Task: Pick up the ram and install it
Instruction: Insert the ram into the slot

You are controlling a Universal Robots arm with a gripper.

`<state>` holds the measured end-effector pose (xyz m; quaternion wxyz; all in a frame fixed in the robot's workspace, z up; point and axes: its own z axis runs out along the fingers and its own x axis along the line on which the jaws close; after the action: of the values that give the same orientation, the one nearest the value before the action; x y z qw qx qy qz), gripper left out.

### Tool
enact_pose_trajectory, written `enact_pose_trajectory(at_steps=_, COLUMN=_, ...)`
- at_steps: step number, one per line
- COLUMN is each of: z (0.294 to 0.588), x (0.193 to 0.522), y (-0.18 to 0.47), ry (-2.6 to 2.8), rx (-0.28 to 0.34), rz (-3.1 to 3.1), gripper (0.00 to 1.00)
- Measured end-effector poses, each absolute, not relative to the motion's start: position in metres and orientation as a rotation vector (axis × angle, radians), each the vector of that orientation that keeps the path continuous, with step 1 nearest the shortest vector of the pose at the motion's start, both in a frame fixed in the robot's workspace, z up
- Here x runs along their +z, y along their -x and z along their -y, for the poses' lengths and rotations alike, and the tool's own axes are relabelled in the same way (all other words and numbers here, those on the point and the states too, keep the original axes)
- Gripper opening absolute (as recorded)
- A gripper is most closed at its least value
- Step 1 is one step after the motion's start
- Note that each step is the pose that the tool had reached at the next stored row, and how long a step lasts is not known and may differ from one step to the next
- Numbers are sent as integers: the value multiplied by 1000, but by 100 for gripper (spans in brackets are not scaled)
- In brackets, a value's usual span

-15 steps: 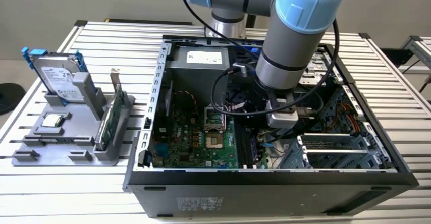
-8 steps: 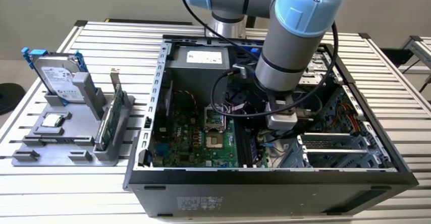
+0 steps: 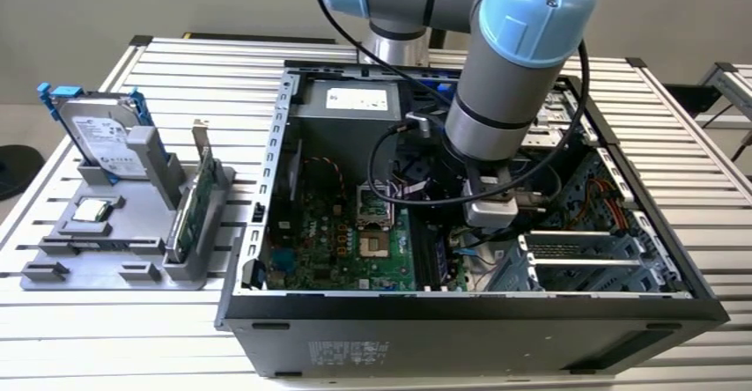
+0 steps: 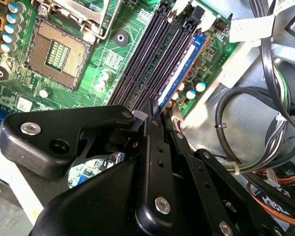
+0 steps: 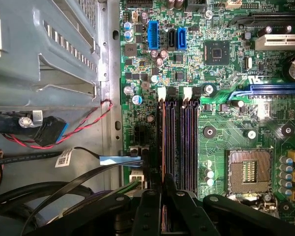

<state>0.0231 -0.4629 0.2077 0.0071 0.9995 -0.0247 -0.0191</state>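
my claw [image 4: 155,115] is pinched together on the ram [image 4: 179,69], over the outermost memory slot [image 5: 160,142]. any tilt could jam its edge and stress the motherboard [image 5: 226,73].

We see the hand [image 3: 491,219] inside the computer case [image 3: 470,307] on the worktop [image 3: 118,338], directly over the memory slots [image 5: 179,142]. The ram [image 4: 179,73] sits edge-on in the outermost slot, just ahead of the fingertips [image 4: 152,105]. The processor socket [image 5: 249,170] lies beside the slots, the cables [image 4: 246,132] on the opposite side.
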Motion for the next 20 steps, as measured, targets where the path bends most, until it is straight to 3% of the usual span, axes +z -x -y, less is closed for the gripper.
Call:
enact_pose_trajectory(at_steps=2, z=463, x=207, y=-23, ry=-3129, rx=-59, rz=77, gripper=0)
enact_pose_trajectory(at_steps=3, z=463, x=207, y=-23, ry=-3128, rx=-59, rz=77, gripper=100)
enact_pose_trajectory(at_steps=16, z=463, x=236, y=-23, ry=-3127, rx=-60, rz=77, gripper=100)
enact_pose_trajectory(at_steps=17, z=463, x=236, y=-23, ry=-3126, rx=-60, rz=77, gripper=0)
enact_pose_trajectory(at_steps=20, z=463, x=237, y=-23, ry=-3126, rx=-60, rz=77, gripper=0)
